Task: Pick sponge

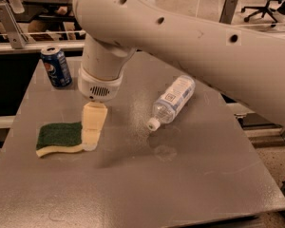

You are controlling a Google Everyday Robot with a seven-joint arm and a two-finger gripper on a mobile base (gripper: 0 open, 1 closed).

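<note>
Warm, yellowish room light falls from above, apparently from beyond the far edge of the grey matte counter (190, 184). A pale sheen spreads across the counter's middle, around the clear plastic water bottle (173, 101), whose label catches small highlights. The big white robot arm (180, 32) is evenly lit on top and throws a soft, broad shadow towards the near edge. The pale yellow claw (91, 136) hangs brightly lit near the left edge, at the right end of the green-topped yellow sponge (57, 136); their similar tones possibly merge there. Beyond the left edge everything drops to near black.
</note>
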